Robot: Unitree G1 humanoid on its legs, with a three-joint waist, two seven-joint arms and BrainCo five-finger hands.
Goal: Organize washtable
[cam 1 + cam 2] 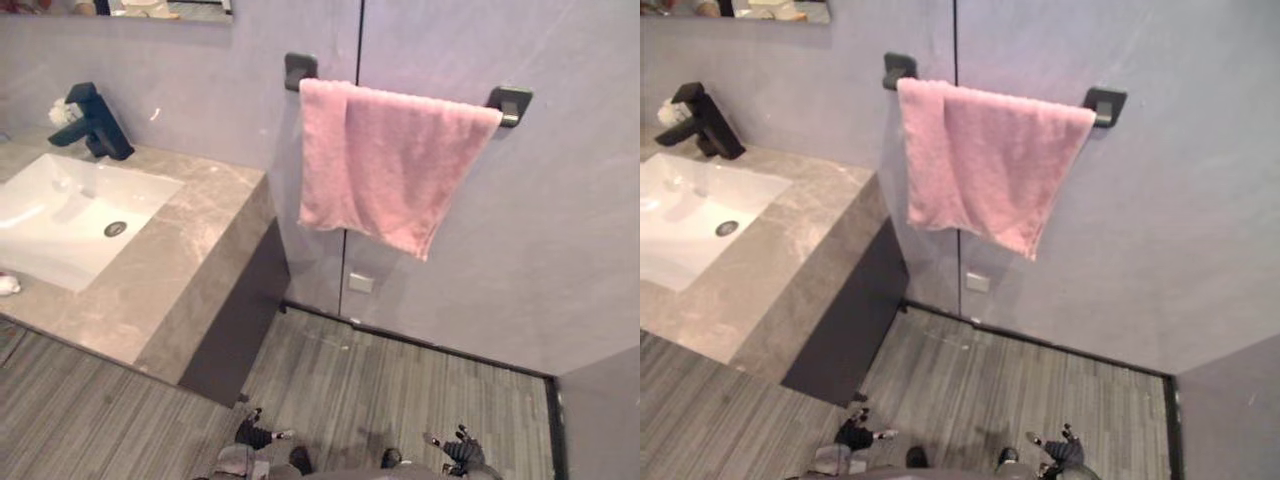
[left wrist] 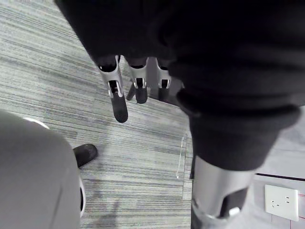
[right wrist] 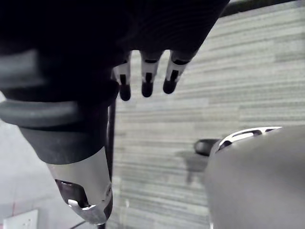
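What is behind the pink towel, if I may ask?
Behind the towel, a dark rail: only its two end brackets show. Its bar and the wall seam there are covered.

Soft, even indoor light, the white sink (image 1: pixel 60 215) the brightest spot, with a small glint on the grey wall (image 1: pixel 200 90) beside the dark tap (image 1: pixel 90 122).

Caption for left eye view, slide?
Pink towel on wall bar beside marble washtable, white sink, black faucet; left hand and right hand hang open.
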